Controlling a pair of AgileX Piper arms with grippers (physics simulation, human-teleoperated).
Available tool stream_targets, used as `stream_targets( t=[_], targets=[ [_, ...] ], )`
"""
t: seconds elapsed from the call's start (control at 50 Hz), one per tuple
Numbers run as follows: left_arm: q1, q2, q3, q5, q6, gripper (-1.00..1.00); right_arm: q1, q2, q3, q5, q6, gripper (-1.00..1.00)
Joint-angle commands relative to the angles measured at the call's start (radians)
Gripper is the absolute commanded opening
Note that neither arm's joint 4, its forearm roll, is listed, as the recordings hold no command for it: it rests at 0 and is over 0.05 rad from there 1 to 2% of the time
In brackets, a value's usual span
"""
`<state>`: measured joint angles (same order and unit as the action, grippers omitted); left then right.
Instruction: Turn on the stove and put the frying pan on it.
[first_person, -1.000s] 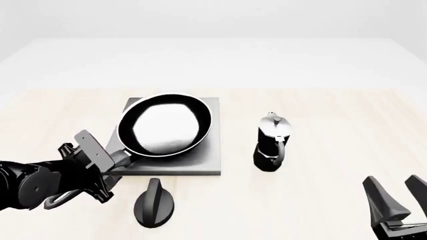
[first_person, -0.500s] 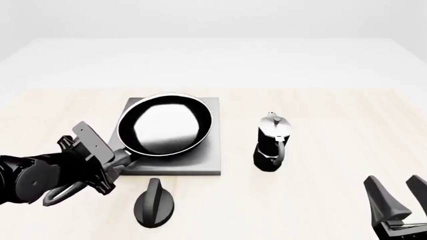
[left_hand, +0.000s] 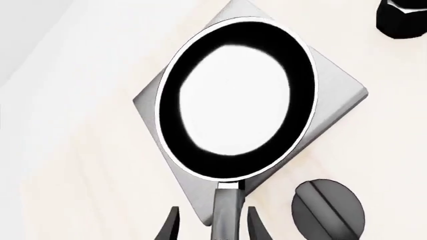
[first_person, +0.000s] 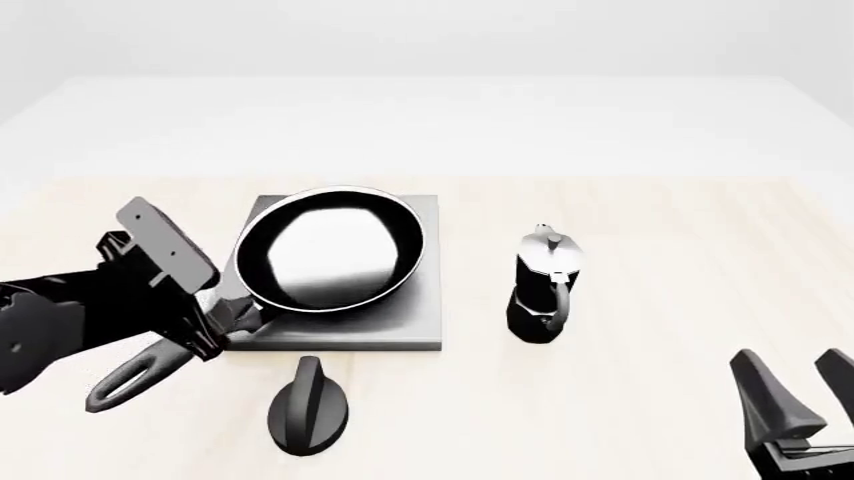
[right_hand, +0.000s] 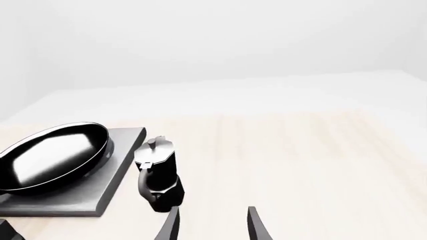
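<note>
Black and angular, the left gripper (left_hand: 212, 231) sits just off the near left corner of the stove, its two fingers (left_hand: 171, 227) spread wide open above the pan's long dark grey handle (left_hand: 227, 210). In the left wrist view a broad gap shows beside the handle, so the jaws look clear of it and not clamped.

Beyond the fingers lies the round, shallow black frying pan (first_person: 330, 248) with its glossy reflective inside and thin pale rim. It rests on the flat square brushed-grey metal stove slab (first_person: 407, 325), left of the table's middle, and hides the burner entirely. The separate black oval knob (first_person: 310, 406) lies on the wood between the slab and the near edge of the table.

My judgement is that the pan is stiff and moderately heavy, its weight well out from the handle, so it would droop in a loose grip; the smooth handle may slip. Gripping close to the bowl looks safest.

A small black-and-silver moka pot (first_person: 546, 285) stands right of the slab. At the near right corner, the right gripper (right_hand: 212, 226) hangs open, holding nothing.
</note>
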<state>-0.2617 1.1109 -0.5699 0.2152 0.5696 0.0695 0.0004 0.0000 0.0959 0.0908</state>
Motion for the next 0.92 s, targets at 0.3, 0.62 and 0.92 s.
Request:
stream_targets(
  t=[0.3,0.62,0.92],
  targets=[
    [-0.101,-0.31,-0.101,0.217,-0.168,1.0,0.009,0.0,0.0,-0.018,0.0,1.0],
    [-0.116,-0.606,-0.084,0.324,-0.333,1.0,0.02,0.0,-0.015,-0.061,-0.019,1.0],
    [-0.077,-0.803,-0.041,0.414,-0.396,1.0,0.039,0.0,-0.114,-0.008,-0.036,1.0]
  ],
)
